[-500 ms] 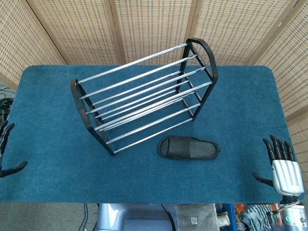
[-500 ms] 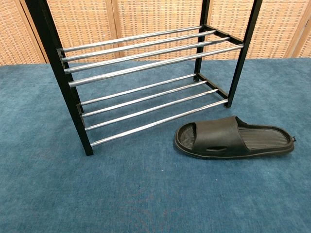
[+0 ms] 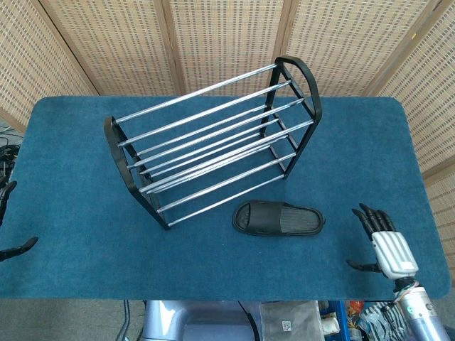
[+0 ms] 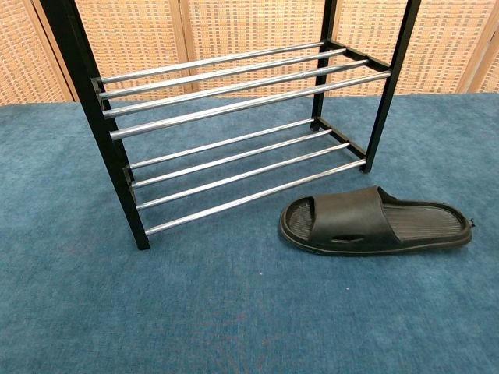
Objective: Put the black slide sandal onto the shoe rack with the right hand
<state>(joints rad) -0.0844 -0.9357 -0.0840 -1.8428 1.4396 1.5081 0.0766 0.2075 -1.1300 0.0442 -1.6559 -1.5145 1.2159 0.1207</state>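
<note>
The black slide sandal [image 3: 278, 219] [image 4: 376, 221] lies flat on the blue cloth, just in front of the rack's right end, toe pointing left. The shoe rack [image 3: 213, 138] [image 4: 234, 117] has black end frames and chrome bars in three tiers, all bare. My right hand [image 3: 384, 244] hovers near the table's front right corner, fingers spread and holding nothing, a short way right of the sandal. Only dark fingertips of my left hand [image 3: 8, 220] show at the left edge, spread and holding nothing. Neither hand appears in the chest view.
A blue cloth-covered table [image 3: 85, 249] carries everything. Woven wicker screens [image 3: 227, 35] stand behind it. Open cloth lies in front of the rack and between the sandal and my right hand.
My right hand has moved left and inward over the table toward the sandal. My left hand has slipped a little further out of frame. Sandal and rack are unmoved.
</note>
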